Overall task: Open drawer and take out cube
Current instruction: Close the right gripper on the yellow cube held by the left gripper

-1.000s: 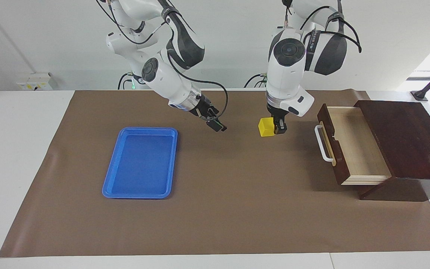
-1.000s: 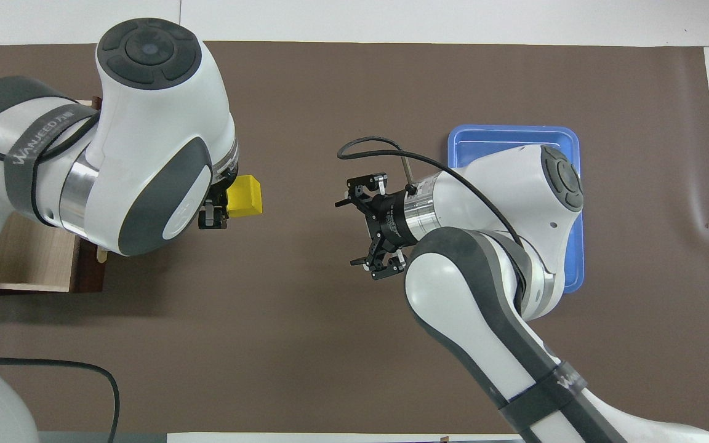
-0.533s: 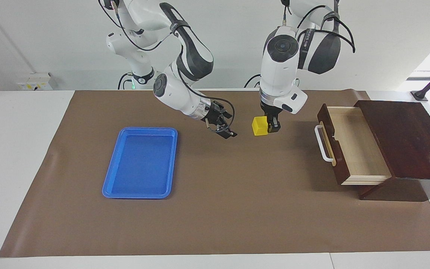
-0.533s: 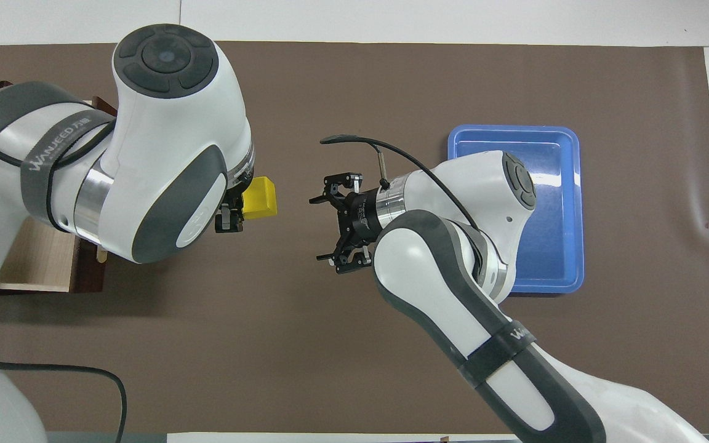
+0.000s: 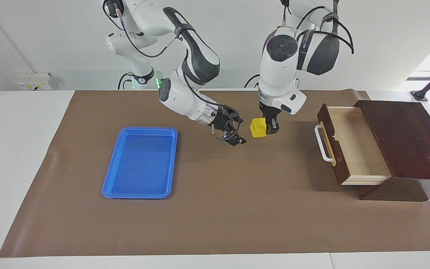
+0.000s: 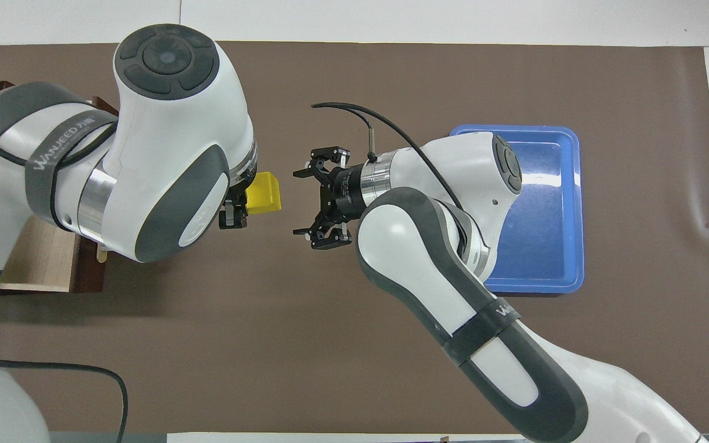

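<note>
The drawer (image 5: 353, 144) stands pulled open from its dark wooden box (image 5: 405, 134) at the left arm's end of the table, and its pale inside is empty. A corner of it shows in the overhead view (image 6: 34, 261). My left gripper (image 5: 264, 129) (image 6: 245, 203) is shut on the yellow cube (image 5: 258, 127) (image 6: 266, 192) and holds it above the brown mat, between the drawer and the blue tray. My right gripper (image 5: 240, 131) (image 6: 299, 203) is open, tilted sideways, with its fingers pointing at the cube and a small gap left between them.
A flat blue tray (image 5: 140, 160) (image 6: 545, 209) lies empty on the mat toward the right arm's end. The brown mat (image 5: 237, 209) covers most of the white table.
My left gripper has carried the cube away from the drawer toward the table's middle. My right gripper has moved toward the cube and turned its open fingers to face it.
</note>
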Available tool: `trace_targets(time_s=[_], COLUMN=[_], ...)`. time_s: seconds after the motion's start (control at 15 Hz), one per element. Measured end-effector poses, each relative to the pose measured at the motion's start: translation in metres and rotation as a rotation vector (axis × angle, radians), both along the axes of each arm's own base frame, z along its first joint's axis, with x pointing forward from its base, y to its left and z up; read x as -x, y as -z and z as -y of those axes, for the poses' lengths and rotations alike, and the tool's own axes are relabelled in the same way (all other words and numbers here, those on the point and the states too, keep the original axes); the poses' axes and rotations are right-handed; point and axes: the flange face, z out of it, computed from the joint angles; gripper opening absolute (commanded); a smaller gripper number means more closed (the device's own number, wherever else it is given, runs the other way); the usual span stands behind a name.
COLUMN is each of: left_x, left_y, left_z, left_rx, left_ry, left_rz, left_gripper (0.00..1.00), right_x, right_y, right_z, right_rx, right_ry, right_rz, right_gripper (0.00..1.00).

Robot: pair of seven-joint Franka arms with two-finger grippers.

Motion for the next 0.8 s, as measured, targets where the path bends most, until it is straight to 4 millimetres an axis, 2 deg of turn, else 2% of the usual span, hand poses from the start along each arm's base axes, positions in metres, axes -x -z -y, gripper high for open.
trace_targets(time_s=[0.33, 0.8], left_x=[-0.001, -0.001], left_y=[0.0, 0.0], left_z=[-0.001, 0.0], left_rx=[0.001, 0.002], left_ry=[-0.002, -0.002], left_rz=[0.002, 0.004], left_gripper=[0.01, 0.01], right_x=[0.016, 0.012], right_y=[0.001, 0.0], right_z=[-0.028, -0.024], right_rx=[-0.003, -0.003], right_ry=[-0.012, -0.003], right_rz=[0.003, 0.008], right_gripper=[1.0, 1.0])
